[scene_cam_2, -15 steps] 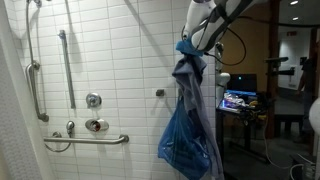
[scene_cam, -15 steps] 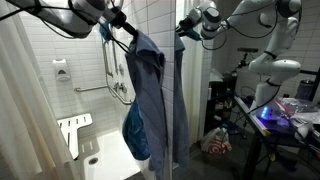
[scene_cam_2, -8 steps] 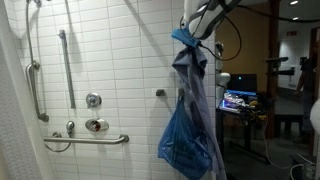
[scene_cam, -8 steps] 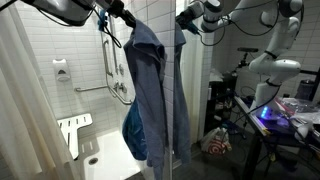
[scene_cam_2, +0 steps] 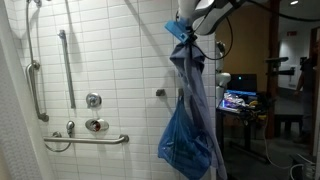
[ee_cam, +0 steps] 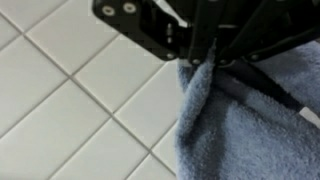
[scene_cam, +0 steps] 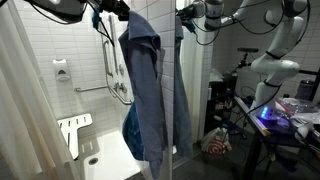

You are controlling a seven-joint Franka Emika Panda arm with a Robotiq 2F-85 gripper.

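I have the hand (scene_cam_2: 184,27) pinched shut on the top end of the blue towel (scene_cam_2: 190,110), upper right of frame. The towel hangs straight down, long axis vertical, beside the tile wall (scene_cam_2: 110,60).

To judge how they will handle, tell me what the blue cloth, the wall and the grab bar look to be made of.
The blue cloth looks like matte terry towelling: fuzzy nap in the wrist view, soft hanging folds. The wall is probably glazed white ceramic tile: grout grid, slight sheen. The grab bar looks like polished metal, perhaps steel: bright reflections.
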